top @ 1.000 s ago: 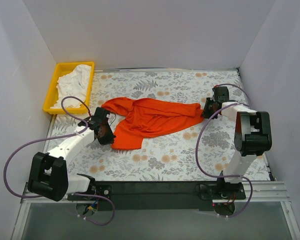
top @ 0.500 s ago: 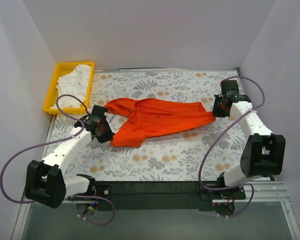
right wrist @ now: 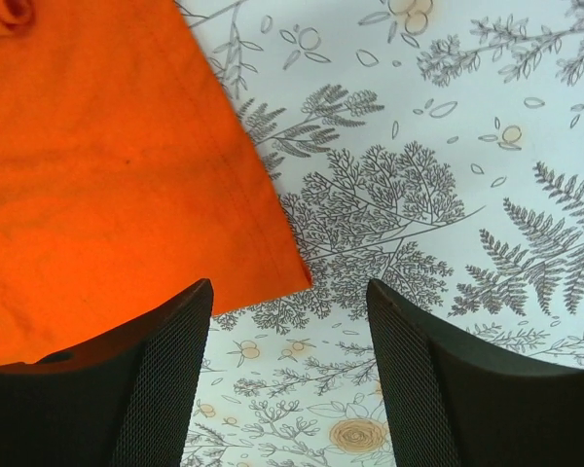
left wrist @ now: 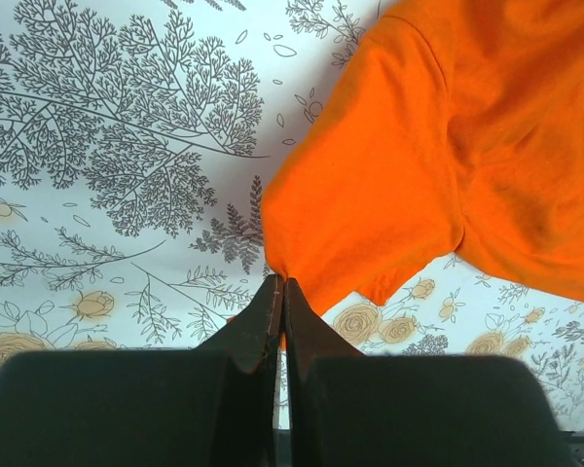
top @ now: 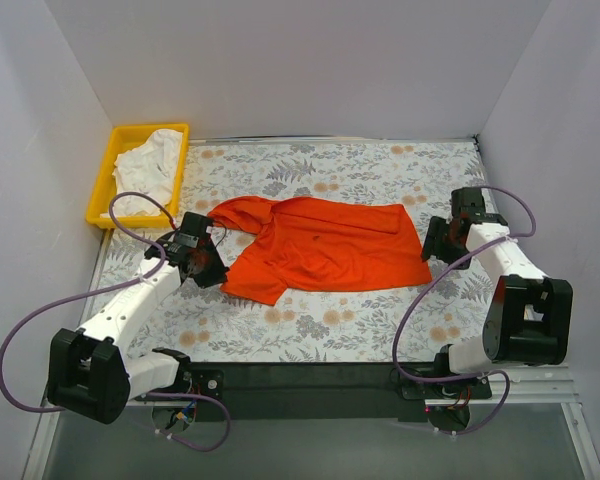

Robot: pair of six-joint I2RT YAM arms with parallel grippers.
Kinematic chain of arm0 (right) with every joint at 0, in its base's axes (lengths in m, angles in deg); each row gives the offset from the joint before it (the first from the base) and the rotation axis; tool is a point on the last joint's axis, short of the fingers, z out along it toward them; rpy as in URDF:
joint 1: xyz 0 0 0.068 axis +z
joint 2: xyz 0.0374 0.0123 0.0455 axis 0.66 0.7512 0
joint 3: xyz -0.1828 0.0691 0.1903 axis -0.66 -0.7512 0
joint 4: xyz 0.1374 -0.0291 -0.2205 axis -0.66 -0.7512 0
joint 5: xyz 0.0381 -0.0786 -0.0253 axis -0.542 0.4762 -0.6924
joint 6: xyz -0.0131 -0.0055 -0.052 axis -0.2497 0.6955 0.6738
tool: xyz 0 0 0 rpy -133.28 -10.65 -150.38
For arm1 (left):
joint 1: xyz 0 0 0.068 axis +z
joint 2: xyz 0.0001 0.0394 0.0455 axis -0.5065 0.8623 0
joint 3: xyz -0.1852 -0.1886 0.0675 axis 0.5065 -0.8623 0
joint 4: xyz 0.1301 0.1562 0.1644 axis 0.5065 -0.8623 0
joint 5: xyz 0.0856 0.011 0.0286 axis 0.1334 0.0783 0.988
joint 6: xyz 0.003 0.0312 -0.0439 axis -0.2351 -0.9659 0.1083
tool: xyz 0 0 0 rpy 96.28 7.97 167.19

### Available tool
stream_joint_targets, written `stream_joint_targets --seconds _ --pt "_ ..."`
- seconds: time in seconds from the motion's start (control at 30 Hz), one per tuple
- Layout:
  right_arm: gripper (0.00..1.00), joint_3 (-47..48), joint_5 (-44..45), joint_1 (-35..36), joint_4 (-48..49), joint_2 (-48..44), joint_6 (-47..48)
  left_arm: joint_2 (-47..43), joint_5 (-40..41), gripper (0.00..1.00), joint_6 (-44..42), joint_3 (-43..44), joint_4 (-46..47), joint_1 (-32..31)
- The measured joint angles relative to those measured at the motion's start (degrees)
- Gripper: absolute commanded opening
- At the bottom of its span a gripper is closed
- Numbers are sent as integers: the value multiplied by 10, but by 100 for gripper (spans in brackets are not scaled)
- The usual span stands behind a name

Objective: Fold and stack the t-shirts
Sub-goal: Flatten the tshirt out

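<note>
The orange-red t-shirt (top: 325, 245) lies spread across the middle of the floral table, its hem at the right and a bunched sleeve at the left. My left gripper (top: 212, 268) is shut on the shirt's left sleeve edge (left wrist: 370, 195), with the fabric pinched between the closed fingertips (left wrist: 280, 287). My right gripper (top: 433, 242) is open and empty just beyond the shirt's right hem corner (right wrist: 282, 277), with floral cloth between its fingers (right wrist: 170, 331). The white t-shirt (top: 150, 165) lies crumpled in the yellow tray (top: 105, 180) at the back left.
White walls enclose the table on the left, back and right. The tray sits against the left wall. Purple cables loop from both arms, and a black rail (top: 310, 378) runs along the near edge.
My right gripper has let go of the shirt's right edge and moved toward the near right. The shirt now lies wider and flatter. My left gripper still holds the sleeve and has shifted little.
</note>
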Motion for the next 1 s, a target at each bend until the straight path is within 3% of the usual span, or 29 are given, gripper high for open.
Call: stream_joint_targets --seconds 0.57,1.0 --pt "57 -84 -19 -12 108 25 -85 -19 -7 0 5 -19 1 0" --pt "51 -103 0 2 119 20 -107 -17 -15 0 7 -19 11 0"
